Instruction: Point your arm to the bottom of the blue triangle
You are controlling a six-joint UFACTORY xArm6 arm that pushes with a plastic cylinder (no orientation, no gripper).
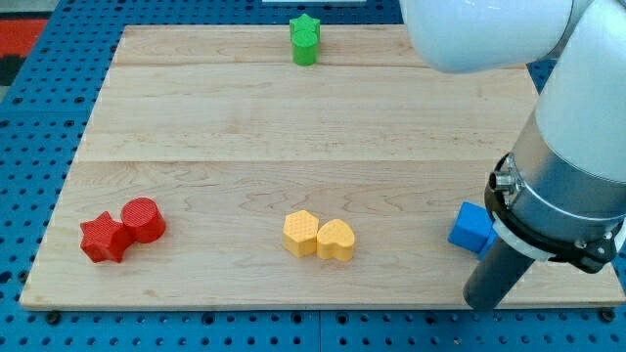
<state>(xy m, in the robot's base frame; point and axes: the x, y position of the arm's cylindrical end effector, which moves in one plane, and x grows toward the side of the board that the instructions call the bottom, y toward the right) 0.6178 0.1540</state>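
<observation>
In the camera view, the wooden board fills most of the scene, resting on a blue pegboard surface, and everything here is placed relative to that board. The white arm comes in from the view's top right and hangs over the board's right part, ending in a dark rod whose lower end, my tip, sits at the board's bottom edge near its bottom-right corner. There are no jaws on this rod, so nothing is clenched, released or grasped; it is a plain pusher. The blue block, the task's thing, lies near the board's right side in its lower part, partly hidden behind the arm, so its shape cannot be fully made out. My tip is below it and slightly to the view's right, near it; whether the rod touches the block cannot be told. At the board's top edge, about mid-width, stands the green star block. In the board's lower middle lie the yellow hexagon block and the yellow heart block, touching side by side, the heart toward the view's right. Near the board's bottom-left corner sit the red star block and the red cylinder block, touching, the cylinder up and to the view's right of the star.
</observation>
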